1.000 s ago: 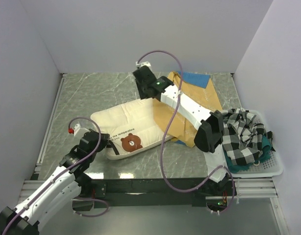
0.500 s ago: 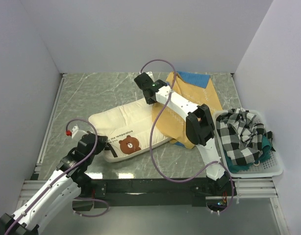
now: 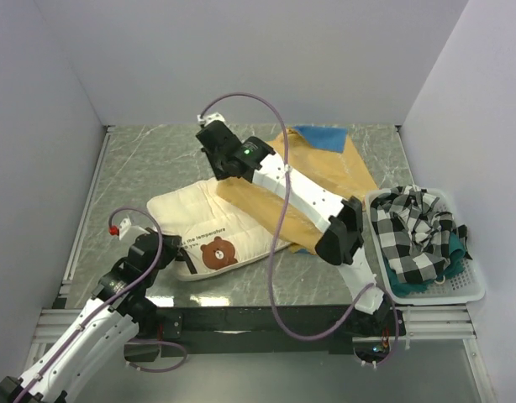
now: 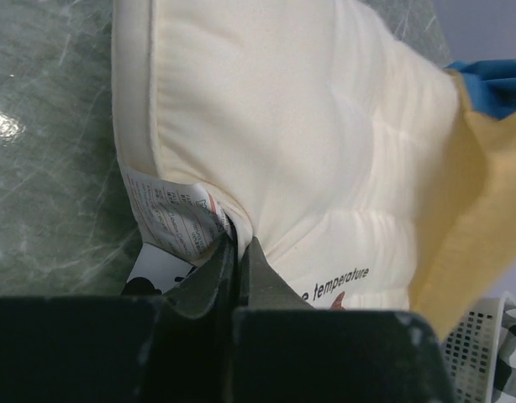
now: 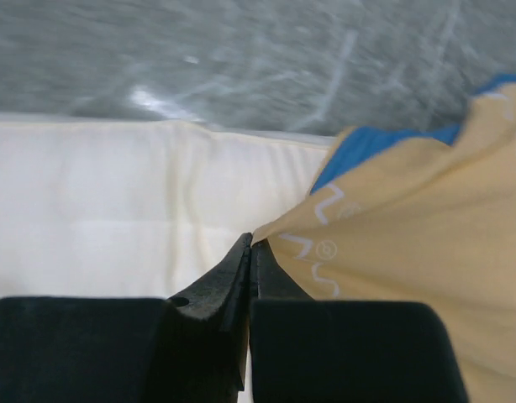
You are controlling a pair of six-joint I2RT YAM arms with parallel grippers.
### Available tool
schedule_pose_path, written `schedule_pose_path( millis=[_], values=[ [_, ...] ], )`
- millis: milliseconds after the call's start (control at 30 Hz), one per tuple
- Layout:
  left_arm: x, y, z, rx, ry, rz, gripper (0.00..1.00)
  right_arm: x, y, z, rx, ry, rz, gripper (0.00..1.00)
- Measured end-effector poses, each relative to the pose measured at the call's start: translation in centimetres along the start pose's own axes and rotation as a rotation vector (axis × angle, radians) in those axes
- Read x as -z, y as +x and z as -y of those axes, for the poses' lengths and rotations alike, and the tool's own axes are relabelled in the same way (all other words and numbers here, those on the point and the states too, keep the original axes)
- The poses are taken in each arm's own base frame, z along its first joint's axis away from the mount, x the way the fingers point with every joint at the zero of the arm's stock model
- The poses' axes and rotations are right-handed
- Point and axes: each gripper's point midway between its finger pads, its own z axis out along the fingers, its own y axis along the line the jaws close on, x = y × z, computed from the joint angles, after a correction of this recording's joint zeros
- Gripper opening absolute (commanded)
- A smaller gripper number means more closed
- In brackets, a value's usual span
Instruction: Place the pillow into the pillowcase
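Observation:
The cream pillow (image 3: 199, 214) lies on the table with its bear print (image 3: 223, 253) at the near edge. My left gripper (image 3: 182, 252) is shut on the pillow's near-left corner (image 4: 308, 143), beside the care label (image 4: 170, 214); its fingertips (image 4: 239, 243) pinch the seam. The mustard pillowcase (image 3: 325, 189) is spread to the right, lapping over the pillow's right end, with blue showing at its far side (image 3: 323, 136). My right gripper (image 3: 224, 172) is shut on the pillowcase's left edge (image 5: 409, 252), above the pillow (image 5: 115, 218).
A white basket (image 3: 460, 294) at the right edge holds a black-and-white checked cloth (image 3: 418, 231) and a teal one. Grey walls close off the left, far and right sides. The right forearm stretches diagonally over the pillowcase.
My right gripper has shut on the pillowcase edge and carried it left over the pillow. The left gripper has drawn the pillow slightly toward the near left.

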Motion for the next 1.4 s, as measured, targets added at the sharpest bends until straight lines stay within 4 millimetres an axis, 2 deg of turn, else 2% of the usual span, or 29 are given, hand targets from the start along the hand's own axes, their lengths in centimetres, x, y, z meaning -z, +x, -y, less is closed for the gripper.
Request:
schedule_pose_path(
  millis=[67,167,233,267,300,367,400,433,467,567,667,767,833,900,967,1067,1100,1167,1200,1267,1400],
  values=[
    [0.0,0.1,-0.4,-0.008,-0.017,-0.002,0.01,3.2,-1.7,-2.8,0.006,-0.082,0.064,0.00],
    [0.1,-0.1,-0.6,-0.009,-0.024,0.008,0.01,6.7,-2.8,-4.9,0.006,-0.168,0.113,0.00],
    [0.4,-0.8,-0.2,-0.002,-0.016,0.028,0.01,7.7,-2.6,-4.9,0.002,-0.187,0.119,0.00],
    [0.7,-1.3,0.1,0.003,-0.012,0.042,0.01,7.5,-2.3,-4.6,-0.004,-0.185,0.114,0.05],
    [1.0,-2.0,0.7,0.011,-0.004,0.064,0.01,7.1,-1.9,-4.1,-0.011,-0.176,0.105,0.19],
    [2.0,-3.6,1.8,0.029,0.008,0.107,0.01,5.6,-0.7,-2.9,-0.028,-0.148,0.075,0.36],
    [2.5,-4.6,2.5,0.045,0.020,0.133,0.01,4.5,0.3,-2.0,-0.035,-0.130,0.048,0.52],
    [3.2,-5.7,3.4,0.071,0.033,0.161,0.01,3.6,1.1,-1.2,-0.043,-0.109,0.022,0.61],
    [3.7,-6.5,4.0,0.088,0.041,0.183,0.01,2.7,2.1,-0.2,-0.051,-0.089,-0.004,0.75],
    [4.4,-8.0,4.1,0.126,0.025,0.237,0.01,1.5,4.7,2.3,-0.071,-0.039,-0.056,0.89],
    [4.2,-7.8,2.9,0.138,-0.013,0.246,0.01,3.1,6.6,5.1,-0.110,0.001,-0.052,0.91],
    [3.9,-7.5,1.8,0.145,-0.042,0.254,0.01,7.7,7.7,7.4,-0.205,-0.005,0.046,0.94],
    [3.9,-7.5,1.4,0.146,-0.053,0.257,0.01,10.7,8.6,8.1,-0.268,-0.031,0.130,0.94],
    [3.8,-7.5,1.3,0.148,-0.056,0.260,0.01,12.9,10.7,8.2,-0.332,-0.065,0.217,0.94],
    [3.8,-7.5,1.3,0.146,-0.060,0.262,0.01,13.2,14.6,7.1,-0.362,-0.105,0.225,0.93],
    [3.6,-7.4,1.2,0.132,-0.070,0.262,0.01,12.0,20.9,5.6,-0.384,-0.137,0.196,0.93],
    [3.6,-7.4,1.1,0.122,-0.075,0.263,0.01,11.0,23.9,5.1,-0.380,-0.134,0.161,0.94],
    [3.5,-7.4,1.0,0.111,-0.083,0.263,0.01,9.9,28.6,4.9,-0.357,-0.114,0.100,0.95],
    [3.4,-7.4,1.0,0.108,-0.085,0.262,0.01,9.6,30.3,4.9,-0.350,-0.106,0.084,0.96],
    [3.4,-7.4,0.9,0.101,-0.087,0.263,0.01,9.4,32.2,4.8,-0.355,-0.102,0.079,0.98],
    [3.4,-7.4,1.0,0.093,-0.084,0.264,0.01,9.6,30.9,3.4,-0.431,-0.133,0.153,1.00]
  ],
)
